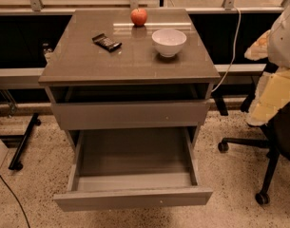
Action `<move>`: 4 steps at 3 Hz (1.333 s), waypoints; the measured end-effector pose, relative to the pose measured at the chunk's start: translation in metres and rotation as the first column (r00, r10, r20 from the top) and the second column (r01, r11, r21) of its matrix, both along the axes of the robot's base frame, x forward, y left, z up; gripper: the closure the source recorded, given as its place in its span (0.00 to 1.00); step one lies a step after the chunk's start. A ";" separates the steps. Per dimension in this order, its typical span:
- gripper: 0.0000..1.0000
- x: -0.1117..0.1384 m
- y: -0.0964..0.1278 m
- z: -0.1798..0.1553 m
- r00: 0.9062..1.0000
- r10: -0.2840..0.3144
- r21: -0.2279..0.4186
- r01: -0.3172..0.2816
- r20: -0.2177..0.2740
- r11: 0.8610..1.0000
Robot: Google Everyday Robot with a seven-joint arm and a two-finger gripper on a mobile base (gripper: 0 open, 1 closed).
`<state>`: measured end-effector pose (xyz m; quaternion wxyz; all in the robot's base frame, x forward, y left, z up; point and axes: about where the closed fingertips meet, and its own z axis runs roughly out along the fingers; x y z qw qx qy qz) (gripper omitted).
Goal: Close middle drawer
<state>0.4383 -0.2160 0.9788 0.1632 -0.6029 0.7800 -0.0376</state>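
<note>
The middle drawer (133, 197) is pulled far out of the grey-brown cabinet (87, 65). Its deep grey box is empty and its flat front panel has a tiny pale dot. Above it, a drawer front (130, 115) stands slightly out, with a dark gap under the tabletop. The drawer below is hidden under the open one. My arm, white and pale yellow, hangs at the right edge of the camera view. Its gripper (264, 113) is at the arm's lower end, to the right of the cabinet, apart from it and above the floor.
On the tabletop are a red apple (139, 16), a white bowl (169, 42) and a dark snack bar (106, 42). A black office chair base (258, 148) stands at the right. A white cable (232, 51) hangs behind the cabinet. A black stand foot (23, 148) is at the left.
</note>
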 end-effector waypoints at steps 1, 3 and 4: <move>0.41 -0.005 -0.003 -0.010 1.000 0.003 0.019 -0.002 -0.006 1.000; 0.89 -0.011 -0.002 -0.078 0.995 0.062 0.063 -0.057 -0.077 0.996; 1.00 -0.007 -0.004 -0.130 0.991 0.099 0.105 -0.090 -0.087 0.990</move>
